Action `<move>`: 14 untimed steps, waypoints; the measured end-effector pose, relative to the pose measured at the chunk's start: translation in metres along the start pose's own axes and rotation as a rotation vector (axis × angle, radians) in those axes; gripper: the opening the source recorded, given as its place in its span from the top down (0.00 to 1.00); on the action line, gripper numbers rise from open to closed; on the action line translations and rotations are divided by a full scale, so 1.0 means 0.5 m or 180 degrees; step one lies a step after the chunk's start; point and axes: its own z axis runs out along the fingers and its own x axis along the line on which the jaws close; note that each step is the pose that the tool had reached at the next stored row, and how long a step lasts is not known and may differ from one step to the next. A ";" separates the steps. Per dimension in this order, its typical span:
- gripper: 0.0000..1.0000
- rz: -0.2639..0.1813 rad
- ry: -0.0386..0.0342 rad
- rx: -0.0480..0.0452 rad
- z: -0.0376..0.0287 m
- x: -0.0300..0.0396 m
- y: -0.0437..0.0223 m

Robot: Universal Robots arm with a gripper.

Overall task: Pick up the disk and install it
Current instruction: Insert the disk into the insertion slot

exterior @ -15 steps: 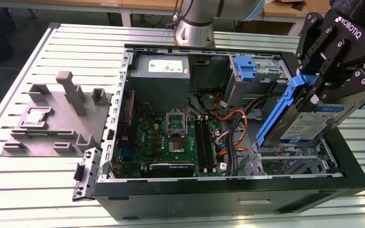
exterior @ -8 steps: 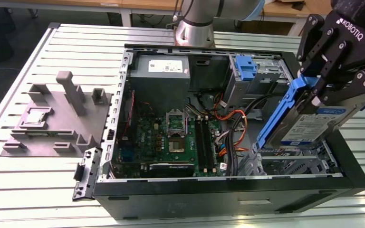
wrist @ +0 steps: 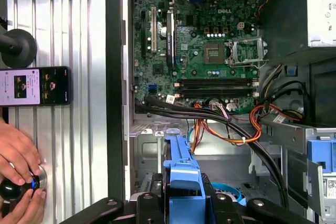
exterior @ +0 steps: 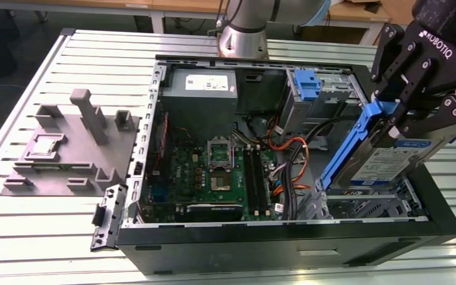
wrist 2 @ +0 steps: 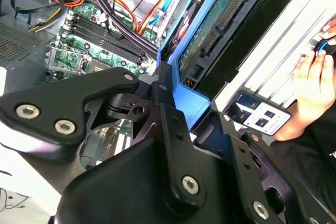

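My gripper (exterior: 402, 113) is shut on the disk (exterior: 382, 166), a silver drive with a white-and-blue label in a blue carrier. I hold it tilted, on edge, above the metal drive cage (exterior: 370, 205) at the exterior view's right end of the open computer case (exterior: 291, 237). In the second wrist view the disk (wrist 2: 220, 19) shows its green circuit-board underside, and the gripper (wrist 2: 197, 111) clamps the blue frame. In the first wrist view the disk (wrist: 181, 174) appears edge-on as a blue strip between the fingers of the gripper (wrist: 181, 205).
Another blue carrier (exterior: 307, 83) sits in the far bay. The motherboard (exterior: 212, 172) and orange and black cables (exterior: 291, 160) fill the case floor. A grey fixture (exterior: 69, 148) stands on the slatted table. A person's hands (wrist: 18, 161) and a phone (wrist: 34, 86) lie beside the case.
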 end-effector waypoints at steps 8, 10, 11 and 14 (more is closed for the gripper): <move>0.64 0.0000 0.0000 0.0000 0.009 0.006 -0.001; 0.64 0.0000 0.0000 0.0000 0.012 0.007 -0.002; 0.64 0.0000 0.0000 0.0000 0.013 0.007 -0.002; 0.64 0.0000 0.0000 0.0000 0.014 0.007 -0.002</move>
